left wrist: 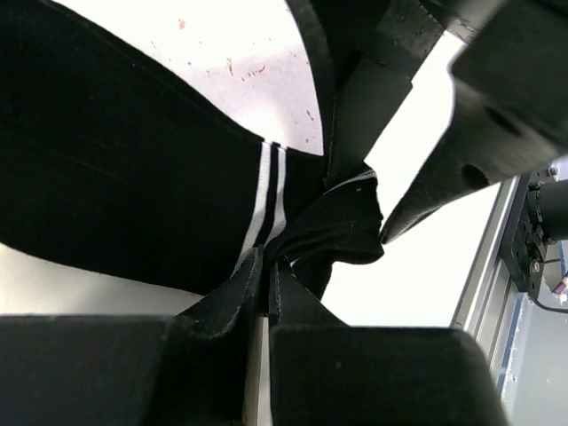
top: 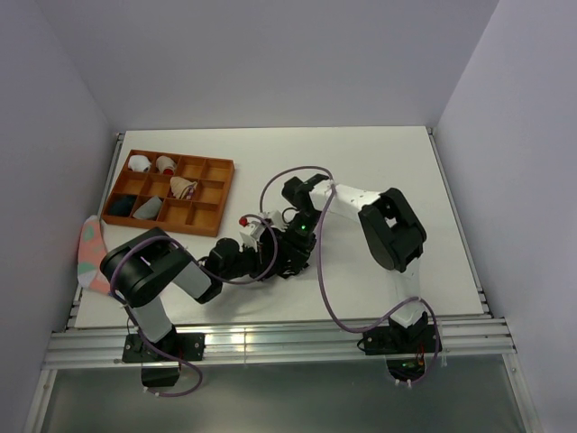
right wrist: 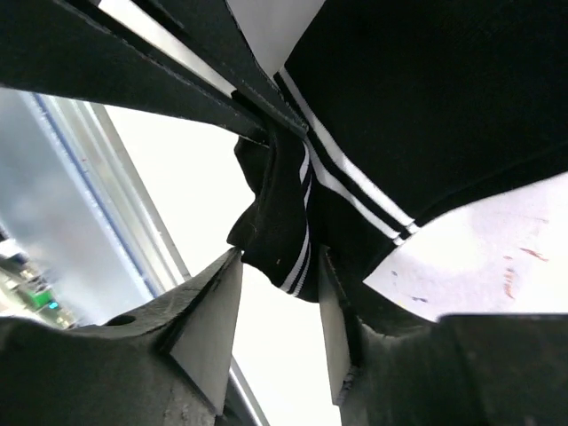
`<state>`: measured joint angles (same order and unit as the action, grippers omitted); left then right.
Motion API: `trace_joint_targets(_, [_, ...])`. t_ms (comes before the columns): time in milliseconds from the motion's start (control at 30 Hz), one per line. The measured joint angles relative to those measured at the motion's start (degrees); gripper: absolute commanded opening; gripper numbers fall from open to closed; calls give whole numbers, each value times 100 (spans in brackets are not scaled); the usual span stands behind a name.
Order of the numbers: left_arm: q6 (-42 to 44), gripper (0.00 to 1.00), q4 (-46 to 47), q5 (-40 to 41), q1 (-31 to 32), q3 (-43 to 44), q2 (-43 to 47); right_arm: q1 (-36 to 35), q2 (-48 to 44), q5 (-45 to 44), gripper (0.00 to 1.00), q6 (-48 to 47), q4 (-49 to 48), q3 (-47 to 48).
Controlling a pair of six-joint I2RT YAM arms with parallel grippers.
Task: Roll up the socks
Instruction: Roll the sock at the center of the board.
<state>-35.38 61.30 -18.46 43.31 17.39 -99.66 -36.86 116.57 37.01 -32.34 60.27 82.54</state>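
Note:
The black sock (left wrist: 106, 177) with white cuff stripes is bunched where my two grippers meet just above the table. My left gripper (left wrist: 266, 259) is shut on a fold of its cuff. My right gripper (right wrist: 280, 257) is open, its jaws standing either side of the bunched striped cuff (right wrist: 293, 222). In the top view both grippers (top: 270, 255) (top: 290, 253) meet at the table's middle front, and the black sock is mostly hidden among them. A tan and maroon sock (top: 185, 188) lies in a cell of the tray.
An orange compartment tray (top: 219, 191) stands at the back left with small white bundles (top: 140, 164) and a grey one (top: 149, 207). A pink sock with teal spots (top: 90, 253) lies at the table's left edge. The metal front rail (top: 270, 343) runs close by.

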Motion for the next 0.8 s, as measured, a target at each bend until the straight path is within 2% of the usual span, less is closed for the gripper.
trace_joint_targets(367, [-31,5,-76,33,0,74,-37,-74,-332,-297,54,81,-614,-417])
trace_joint_targets(800, [-22,5,-118,94,0,109,-26,-122,-588,-358,57,234,-702,-619])
